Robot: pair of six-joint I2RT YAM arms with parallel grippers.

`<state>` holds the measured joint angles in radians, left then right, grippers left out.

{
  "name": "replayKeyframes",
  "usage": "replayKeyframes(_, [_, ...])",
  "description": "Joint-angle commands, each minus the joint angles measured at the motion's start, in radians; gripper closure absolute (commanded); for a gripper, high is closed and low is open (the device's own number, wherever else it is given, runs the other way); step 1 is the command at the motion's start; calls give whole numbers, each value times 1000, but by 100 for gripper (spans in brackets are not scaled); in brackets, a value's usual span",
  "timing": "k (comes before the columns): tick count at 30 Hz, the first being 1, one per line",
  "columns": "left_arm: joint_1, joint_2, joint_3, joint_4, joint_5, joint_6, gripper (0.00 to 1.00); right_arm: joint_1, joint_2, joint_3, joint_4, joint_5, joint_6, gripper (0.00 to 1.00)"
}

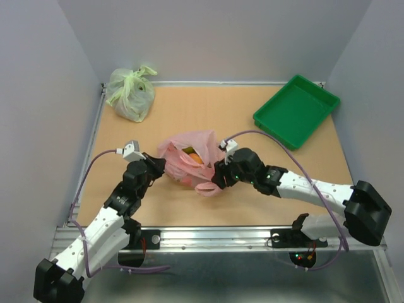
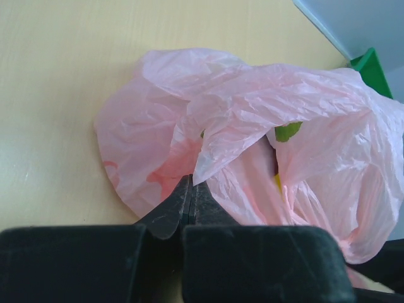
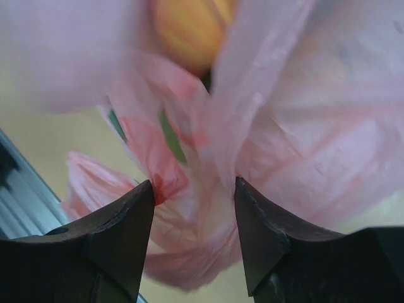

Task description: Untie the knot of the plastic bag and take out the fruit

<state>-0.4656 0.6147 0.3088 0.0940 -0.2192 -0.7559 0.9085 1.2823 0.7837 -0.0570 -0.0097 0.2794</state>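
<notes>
The pink plastic bag (image 1: 189, 161) lies at mid-table with its mouth gaping upward. An orange fruit (image 1: 197, 158) shows inside it, and again in the right wrist view as a blurred orange fruit (image 3: 189, 25). A green fruit (image 2: 287, 131) peeks out between folds. My left gripper (image 2: 191, 183) is shut on a flap at the bag's left edge (image 1: 158, 167). My right gripper (image 3: 194, 189) stands open at the bag's right side (image 1: 219, 175), with loose pink plastic (image 3: 196, 246) between its fingers. The knot does not show in any view.
A pale green tied bag (image 1: 131, 93) sits in the far left corner. A green tray (image 1: 297, 110) stands at the far right, and its corner (image 2: 372, 69) shows in the left wrist view. The table's metal front rail (image 1: 208, 237) runs just behind both arms.
</notes>
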Motion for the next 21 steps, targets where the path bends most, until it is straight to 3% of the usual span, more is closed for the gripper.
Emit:
replayKeyframes(1, [-7,-3,12,0,-17,-14,99,-2,-64,-167,43,124,144,41])
replayKeyframes(7, [-8,-23,85,-43,7,47,94,-3,-35,-219,49,137,216,38])
replayKeyframes(9, [-10,-56,130,-71,33,90,88,0,-49,-207,49,120,196,37])
replayKeyframes(10, [-11,-69,147,-82,44,99,84,-2,-57,-199,49,117,179,37])
replayKeyframes(11, [-11,-81,163,-94,73,105,67,-3,-63,-184,49,110,172,37])
replayKeyframes(13, [-25,-105,217,-158,105,110,53,-3,-89,-152,49,91,153,34])
replayKeyframes(16, [-56,-124,246,-194,87,92,39,-3,-109,-106,36,44,130,32])
replayKeyframes(21, [-183,-66,207,-162,38,15,33,-2,-78,47,-35,33,54,29])
